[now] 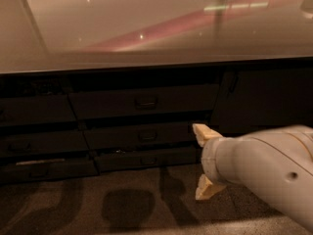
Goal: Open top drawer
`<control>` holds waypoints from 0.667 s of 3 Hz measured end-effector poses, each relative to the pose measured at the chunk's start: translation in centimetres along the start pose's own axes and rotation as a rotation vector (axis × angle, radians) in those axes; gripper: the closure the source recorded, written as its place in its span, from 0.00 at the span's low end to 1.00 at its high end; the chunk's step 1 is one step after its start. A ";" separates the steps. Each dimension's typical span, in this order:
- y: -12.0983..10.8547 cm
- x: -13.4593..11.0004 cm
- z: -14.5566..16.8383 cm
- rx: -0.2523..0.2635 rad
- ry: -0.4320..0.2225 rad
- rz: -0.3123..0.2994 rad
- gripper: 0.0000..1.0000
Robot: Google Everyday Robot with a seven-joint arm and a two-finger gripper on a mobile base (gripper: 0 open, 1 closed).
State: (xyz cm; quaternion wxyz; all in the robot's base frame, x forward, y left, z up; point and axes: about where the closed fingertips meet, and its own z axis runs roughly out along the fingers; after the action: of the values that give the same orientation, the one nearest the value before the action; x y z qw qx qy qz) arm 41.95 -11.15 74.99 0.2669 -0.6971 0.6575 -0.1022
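Note:
The top drawer (pixel 112 103) is the wide dark front just under the counter, with a small pull handle (pixel 145 102) at its centre. Its front sits flush with the fronts around it. My gripper (pixel 197 161) hangs to the right of and below that handle, in front of the lower drawers and apart from them. Its two cream fingers (pixel 204 133) stand well apart, one above the other, with nothing between them. The white arm (pixel 264 170) comes in from the lower right.
A glossy counter top (pixel 146 28) overhangs the drawers. Two shorter drawer fronts (pixel 142 136) lie under the top one, and another stack (pixel 39 141) is to the left. A dark cabinet door (pixel 264 99) stands to the right. Speckled floor (pixel 98 204) lies in front.

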 end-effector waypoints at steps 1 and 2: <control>-1.7 -0.5 0.9 0.111 -0.158 0.100 0.00; -0.7 -1.6 2.0 0.097 -0.249 0.143 0.00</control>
State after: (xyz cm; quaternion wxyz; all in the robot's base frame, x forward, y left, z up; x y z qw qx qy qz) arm 43.37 -9.14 73.95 0.3865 -0.6419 0.6617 -0.0274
